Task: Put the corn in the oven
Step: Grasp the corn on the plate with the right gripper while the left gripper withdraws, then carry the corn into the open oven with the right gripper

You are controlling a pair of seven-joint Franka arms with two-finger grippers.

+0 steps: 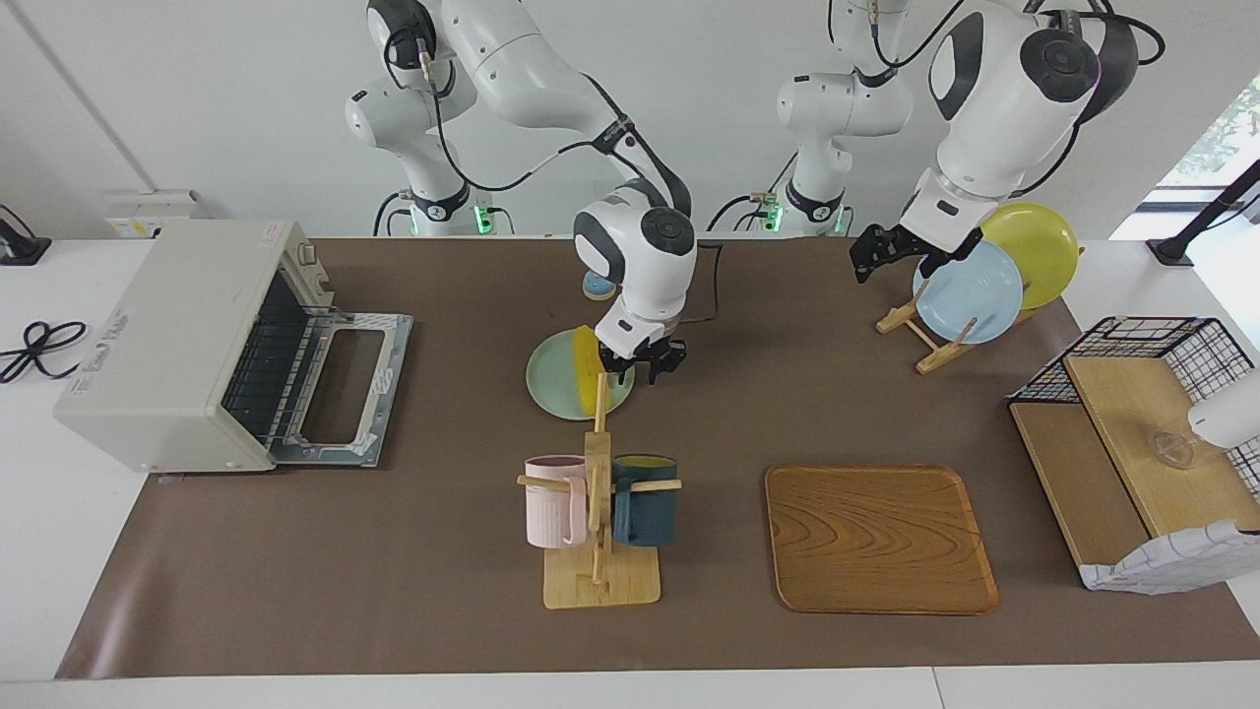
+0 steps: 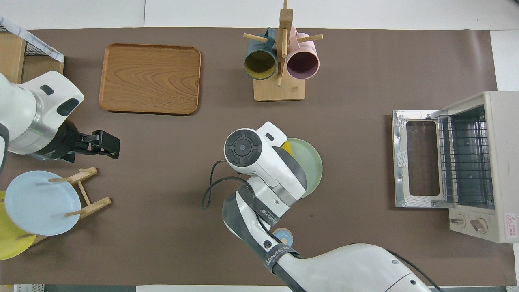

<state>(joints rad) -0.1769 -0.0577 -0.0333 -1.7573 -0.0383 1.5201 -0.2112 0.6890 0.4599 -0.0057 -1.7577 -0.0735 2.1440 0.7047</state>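
The yellow corn (image 1: 588, 372) lies on a pale green plate (image 1: 551, 386) in the middle of the mat. My right gripper (image 1: 640, 372) is low over the plate's rim, right beside the corn on the side toward the left arm's end. In the overhead view the right arm covers that gripper, and only a sliver of corn (image 2: 287, 146) shows. The off-white oven (image 1: 187, 335) stands at the right arm's end with its door (image 1: 345, 389) folded down and the rack showing. My left gripper (image 1: 884, 252) hangs open and empty, raised beside the plate rack.
A mug rack (image 1: 596, 492) with a pink and a dark blue mug stands farther from the robots than the plate. A wooden tray (image 1: 879, 537), a rack with a blue plate (image 1: 970, 290) and a yellow one, a small blue disc (image 1: 596, 286) and a wire basket (image 1: 1142, 345) also stand here.
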